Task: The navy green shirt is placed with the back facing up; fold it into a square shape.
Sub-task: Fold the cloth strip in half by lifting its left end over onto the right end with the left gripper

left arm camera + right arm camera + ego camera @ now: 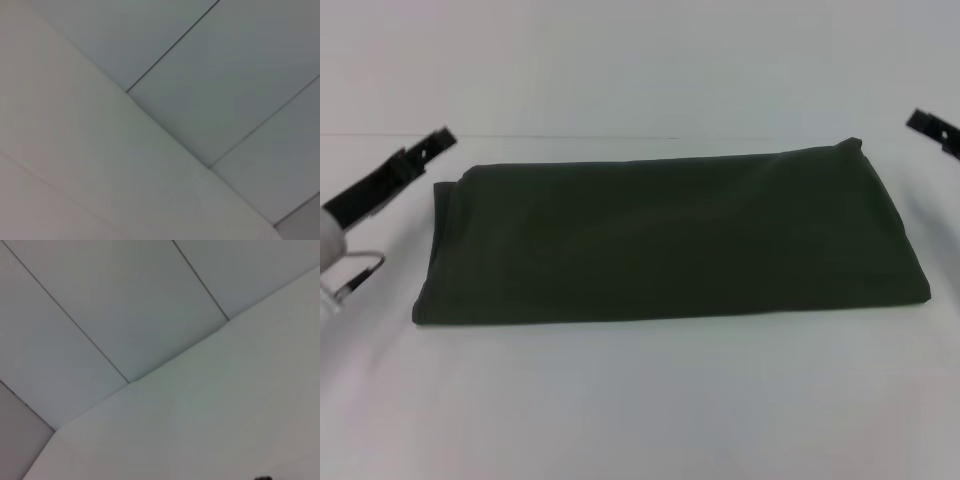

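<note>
One navy green shirt (670,235) lies folded between two claws.

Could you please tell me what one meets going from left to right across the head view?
Left end effector raised off the table's left side → folded navy green shirt lying flat on the white table → right end effector at the right edge.

White table (640,400); folded navy green shirt (670,235) flat on it
</note>
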### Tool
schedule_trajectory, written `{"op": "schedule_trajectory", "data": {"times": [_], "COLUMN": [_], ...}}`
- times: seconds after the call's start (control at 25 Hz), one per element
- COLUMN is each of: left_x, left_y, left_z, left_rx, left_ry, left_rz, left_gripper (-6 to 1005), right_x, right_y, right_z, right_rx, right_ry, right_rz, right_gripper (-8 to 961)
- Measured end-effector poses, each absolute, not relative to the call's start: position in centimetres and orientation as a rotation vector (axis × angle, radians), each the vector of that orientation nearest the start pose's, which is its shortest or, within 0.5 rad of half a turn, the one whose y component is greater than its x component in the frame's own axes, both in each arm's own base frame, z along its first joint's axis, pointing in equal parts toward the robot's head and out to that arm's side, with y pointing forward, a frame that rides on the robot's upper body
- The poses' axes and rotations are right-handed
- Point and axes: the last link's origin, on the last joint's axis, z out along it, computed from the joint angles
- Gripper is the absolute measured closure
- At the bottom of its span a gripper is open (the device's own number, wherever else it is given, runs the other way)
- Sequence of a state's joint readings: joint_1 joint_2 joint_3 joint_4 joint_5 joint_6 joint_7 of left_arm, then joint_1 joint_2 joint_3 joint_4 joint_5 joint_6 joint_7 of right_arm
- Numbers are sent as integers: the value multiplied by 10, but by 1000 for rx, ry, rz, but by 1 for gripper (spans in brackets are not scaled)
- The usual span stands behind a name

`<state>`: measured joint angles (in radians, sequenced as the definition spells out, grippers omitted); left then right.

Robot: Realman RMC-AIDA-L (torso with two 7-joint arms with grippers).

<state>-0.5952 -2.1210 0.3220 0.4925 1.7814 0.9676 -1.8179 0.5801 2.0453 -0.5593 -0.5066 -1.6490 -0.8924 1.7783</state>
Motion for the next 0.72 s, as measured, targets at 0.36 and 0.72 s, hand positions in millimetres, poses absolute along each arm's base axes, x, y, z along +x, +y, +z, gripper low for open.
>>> {"op": "schedule_trajectory", "data": {"times": [0.36, 0.72], "left_x": [-357, -354], "left_y": [344, 337], "left_z": [46, 48], "left_rx": [-1740, -1828], "left_ry": [-1670, -1694], "left_rz": [-760, -704], "left_gripper": [200, 200], "right_x": [343, 351], "right_y": [370, 362], "right_z": [47, 46], "right_rx": [-1846, -1874], "right_ry": [1466, 1482], "right_rz": [834, 767], "right_gripper": [62, 64]}}
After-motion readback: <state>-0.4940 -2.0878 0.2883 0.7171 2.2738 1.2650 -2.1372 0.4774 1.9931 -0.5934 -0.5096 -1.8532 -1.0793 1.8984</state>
